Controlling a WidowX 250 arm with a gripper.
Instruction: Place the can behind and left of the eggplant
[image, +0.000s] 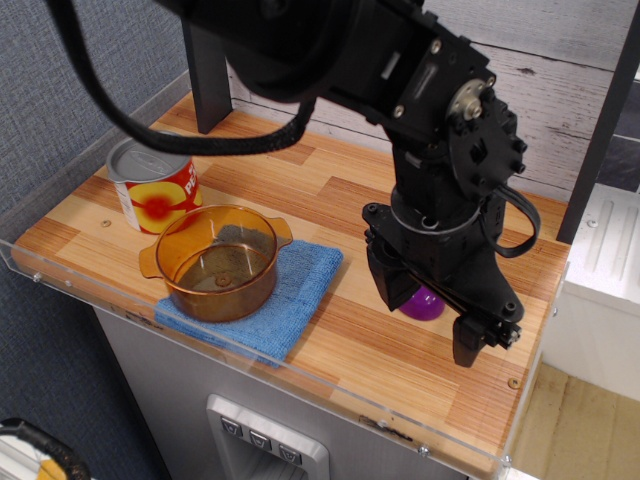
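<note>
A single view looks down from above and in front of the light striped-wood counter (330, 200), angled toward the pale plank wall behind it. It sits fairly near: the black jointed robot arm (440, 150) fills the upper middle and runs out past the top edge, while the counter's clear plastic front rim crosses the lower frame.
</note>
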